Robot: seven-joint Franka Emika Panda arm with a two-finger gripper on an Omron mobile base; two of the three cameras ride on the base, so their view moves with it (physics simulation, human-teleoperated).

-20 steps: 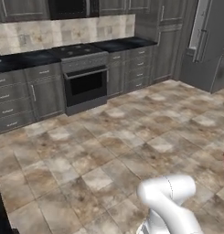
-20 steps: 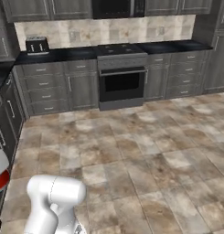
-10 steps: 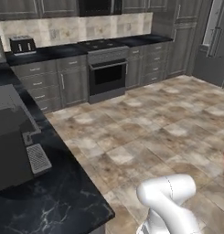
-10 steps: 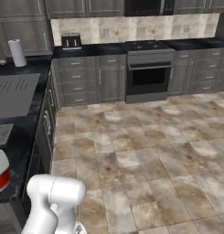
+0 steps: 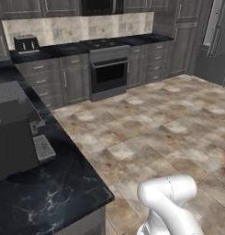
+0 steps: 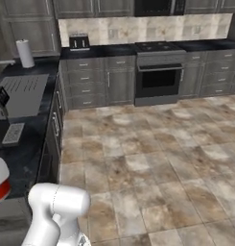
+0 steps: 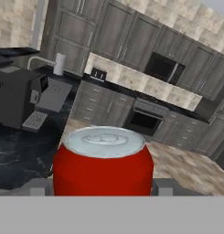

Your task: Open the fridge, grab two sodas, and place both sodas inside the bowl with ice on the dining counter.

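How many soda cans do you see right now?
1. A short red soda can with a silver top sits upright right in front of the hand camera, between the fingers of the hand. The second drink may be hidden elsewhere.

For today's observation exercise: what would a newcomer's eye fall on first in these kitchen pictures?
First, the red can with its silver top, close up at the bottom of the hand view, sitting in the gripper. Next, the black marbled counter at lower left of the left base view, then the oven against the far wall.
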